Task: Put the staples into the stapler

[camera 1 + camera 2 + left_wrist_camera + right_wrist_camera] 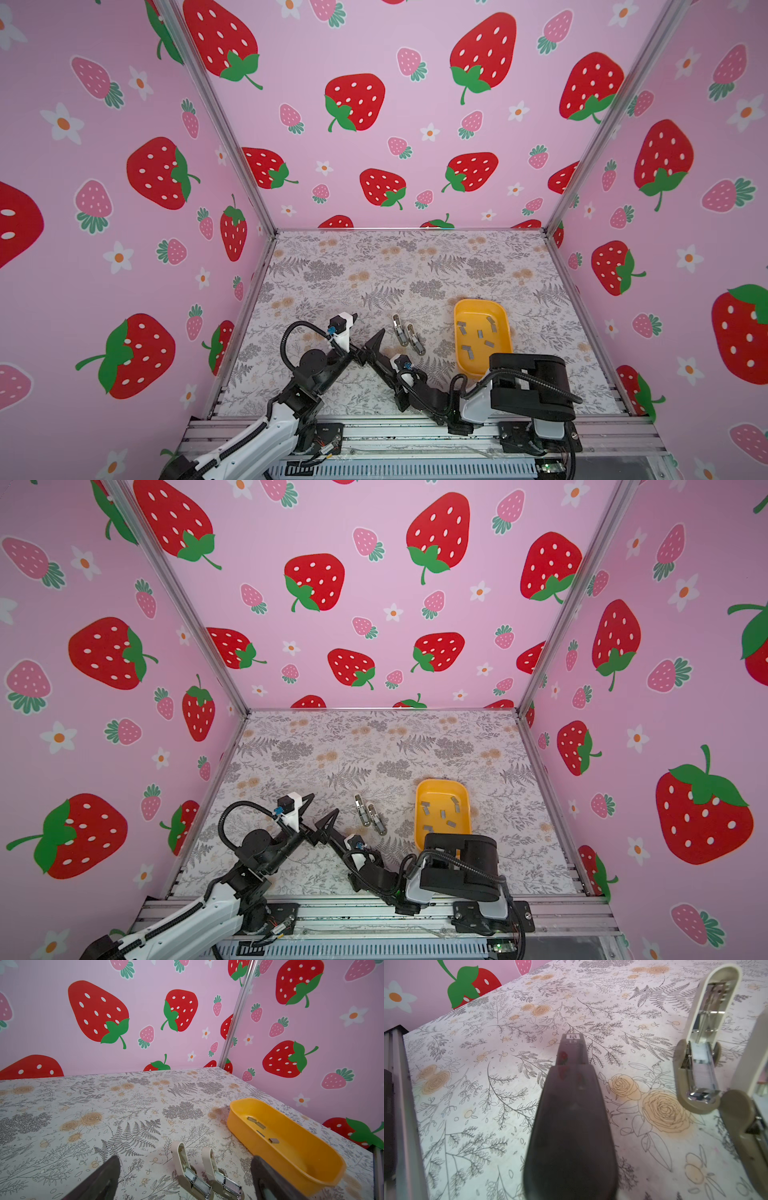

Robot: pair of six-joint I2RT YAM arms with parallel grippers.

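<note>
— Two arms out there. How does the left one stand?

— The left gripper (pixel 186 1157) hangs close over the table (pixel 374 270), left of centre. Its jaws are spread wide apart and there is nothing between them.

— And the other?

— The right gripper (pixel 572 1043) lies across the middle, with its tip just beside the left one's. Its jaws are drawn together. A narrow grey end with a small white mark pokes out in front, and I cannot tell whether anything is pinched there.

— The staplers?

— They are just right of both grippers, side by side on the table. The left stapler (pixel 400 330) and the right stapler (pixel 416 340) are nearly touching, and both have their cream lids swung up. Seen from the wrists, each open channel carries a row of staples (pixel 197 1183).

— And the spare ones?

— Further right, in the yellow tray (pixel 478 301). Several loose staples (pixel 480 333) lie scattered flat on its floor as short grey strips, apart from the staplers and from both grippers. The right arm's black bulk (pixel 528 386) hides the tray's near end.
</note>
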